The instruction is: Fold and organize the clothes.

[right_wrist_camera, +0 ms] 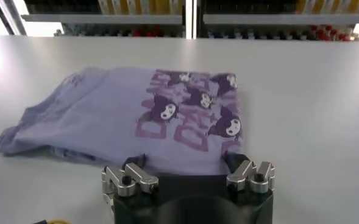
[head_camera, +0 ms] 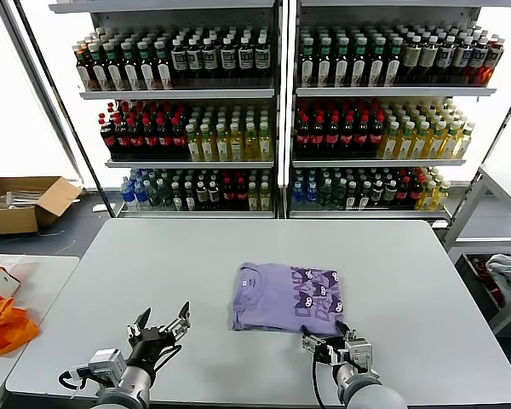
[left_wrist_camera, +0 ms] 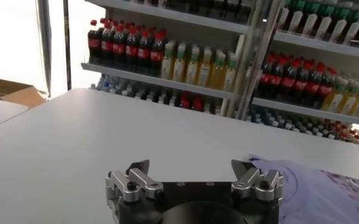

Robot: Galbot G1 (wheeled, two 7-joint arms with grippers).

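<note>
1. Behind the table (head_camera: 426,281): shelves (head_camera: 281,89) stocked with rows of bottled drinks.
2. On the grey table, near its middle: the lavender T-shirt (head_camera: 285,298), folded into a rough rectangle, its dark purple-and-white graphic facing up on the robot's right half.
3. At the table's near edge, left of the T-shirt and apart from it: the left end effector (head_camera: 163,328), fingers spread wide, holding nothing.
4. Just at the T-shirt's near hem: the right end effector (right_wrist_camera: 188,176), fingers fully apart, empty.
</note>
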